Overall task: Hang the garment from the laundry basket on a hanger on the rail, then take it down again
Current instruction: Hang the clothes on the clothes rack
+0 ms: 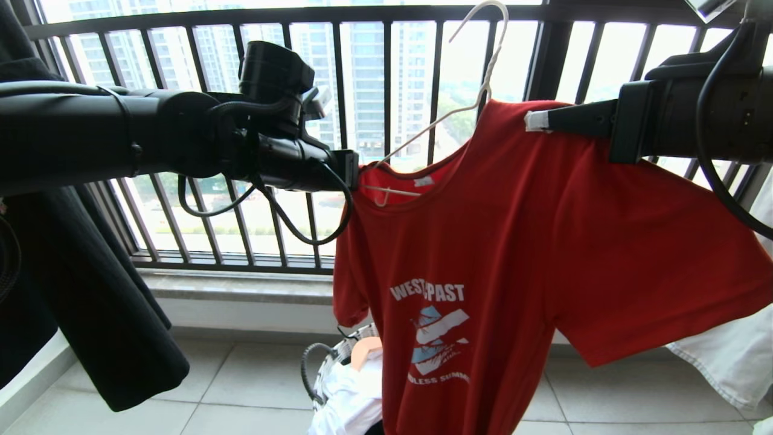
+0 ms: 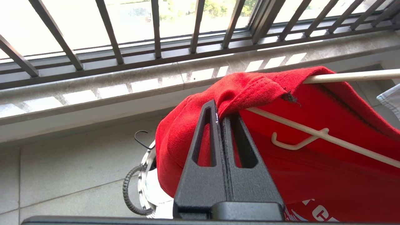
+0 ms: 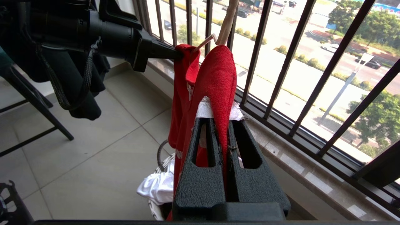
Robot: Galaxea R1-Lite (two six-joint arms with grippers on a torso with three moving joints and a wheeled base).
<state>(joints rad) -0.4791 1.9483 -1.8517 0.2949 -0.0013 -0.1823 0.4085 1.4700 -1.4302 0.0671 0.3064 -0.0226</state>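
Red garment [image 1: 513, 241] draped on cream hanger [image 1: 477, 72], held aloft before window railing [image 1: 386, 121], left gripper [image 1: 356, 172] clamped on 1 shoulder, right gripper [image 1: 534, 119] pinching the other, laundry basket [image 1: 320, 368] directly below on tiled floor [image 1: 241, 386].

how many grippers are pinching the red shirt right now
2: the left gripper is shut on the red shirt at its one shoulder, the right gripper on the other shoulder.

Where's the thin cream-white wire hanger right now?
In the head view the cream-white wire hanger is at upper centre against the dark barred window railing, threaded into the red T-shirt, held up between left gripper and right gripper.
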